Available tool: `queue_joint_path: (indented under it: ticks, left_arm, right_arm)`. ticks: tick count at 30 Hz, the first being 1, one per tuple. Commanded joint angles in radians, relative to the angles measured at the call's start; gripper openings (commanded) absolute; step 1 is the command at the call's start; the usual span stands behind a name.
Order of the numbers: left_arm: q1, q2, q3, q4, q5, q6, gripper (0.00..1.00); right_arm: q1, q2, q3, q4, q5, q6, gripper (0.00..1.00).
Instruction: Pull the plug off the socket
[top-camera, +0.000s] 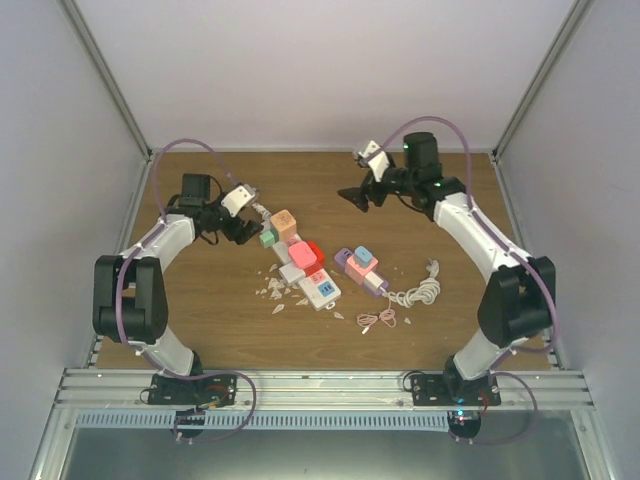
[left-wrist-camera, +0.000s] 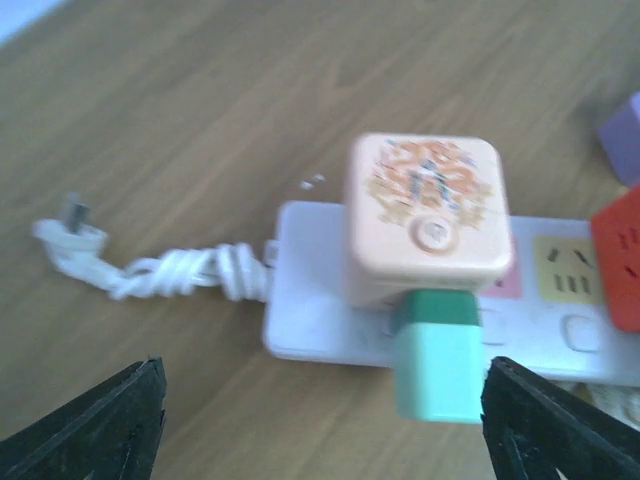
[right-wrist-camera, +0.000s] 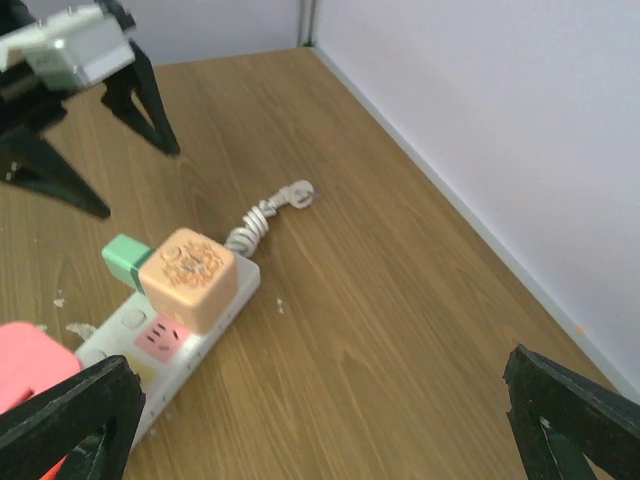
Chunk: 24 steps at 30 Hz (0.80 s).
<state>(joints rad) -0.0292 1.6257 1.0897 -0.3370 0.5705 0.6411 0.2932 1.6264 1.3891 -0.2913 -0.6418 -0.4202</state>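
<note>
My left gripper (left-wrist-camera: 322, 365) hangs just over the cord end of the white power strip (left-wrist-camera: 315, 315), its black fingers (left-wrist-camera: 100, 425) spread wide and closed on nothing. The green plug (left-wrist-camera: 435, 365) sits at that same end of the strip, against its long edge and touching the peach cube adapter (left-wrist-camera: 430, 215) that stands on the strip. It lies beyond my left fingertips and apart from both. Whether its pins are seated in a socket I cannot tell. From this end of the strip its twisted white cord (left-wrist-camera: 185, 270) trails off across the wood. Further along the strip stands a red plug (left-wrist-camera: 620, 255). My right gripper (top-camera: 362, 198) is held well apart from the strip, off its other long side, with the jaws as wide as they go and empty. The strip lies slantwise near the middle of a brown wood-grain table (top-camera: 200, 300), with pale chips (top-camera: 275, 292) scattered just beside it. Near the strip's far end lie a purple strip (top-camera: 374, 284), a coiled white cable (top-camera: 422, 293) and a thin pink cable (top-camera: 380, 320). Plain white walls (top-camera: 330, 70) close in around the table, aluminium posts (top-camera: 108, 80) rise at its back corners, and a metal rail (top-camera: 320, 385) runs along its front edge.
</note>
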Motion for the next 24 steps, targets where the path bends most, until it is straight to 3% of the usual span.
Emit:
queue_joint_path:
  ticks: [1, 12, 24]
  left_arm:
    - [-0.036, 0.009, -0.049, 0.036, 0.073, -0.028, 0.85]
    - [-0.114, 0.099, -0.036, 0.163, 0.004, -0.076, 0.95]
    - [-0.16, 0.237, 0.097, 0.143, 0.032, -0.085, 0.87]
  right_arm:
    - [0.095, 0.106, 0.088, -0.004, 0.09, 0.036, 1.0]
    - [0.176, 0.29, 0.209, -0.005, 0.084, 0.172, 1.0]
    - [0.177, 0.306, 0.211, -0.024, 0.157, 0.181, 0.95]
